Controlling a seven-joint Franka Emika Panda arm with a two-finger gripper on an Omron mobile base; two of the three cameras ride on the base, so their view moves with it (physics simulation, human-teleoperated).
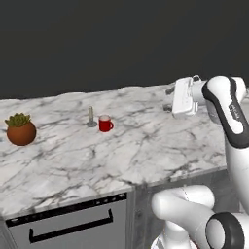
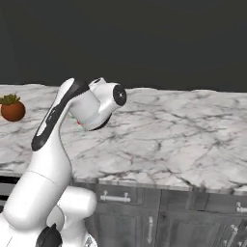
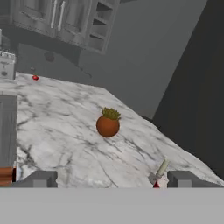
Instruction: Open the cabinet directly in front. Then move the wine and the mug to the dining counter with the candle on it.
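Observation:
The red mug [image 1: 105,124] stands upright on the white marble dining counter [image 1: 146,151], right beside the thin candle [image 1: 91,117] on its low holder. My gripper [image 1: 168,100] hovers over the counter's far right part, pointing left toward them and well apart from the mug. It is open with nothing between its fingers. In the hand view the gripper [image 3: 113,181] looks along the slab, with the candle [image 3: 162,168] and a sliver of the mug [image 3: 156,185] low at the right. A grey cabinet [image 3: 57,15] with long bar handles shows far off. The wine is out of view.
A potted plant [image 1: 20,130] in a round brown pot sits near the counter's left end, also in the hand view [image 3: 108,124]. Below the counter's front edge are a dishwasher front [image 1: 68,223] and drawers [image 2: 116,197]. A dark wall lies behind the slab.

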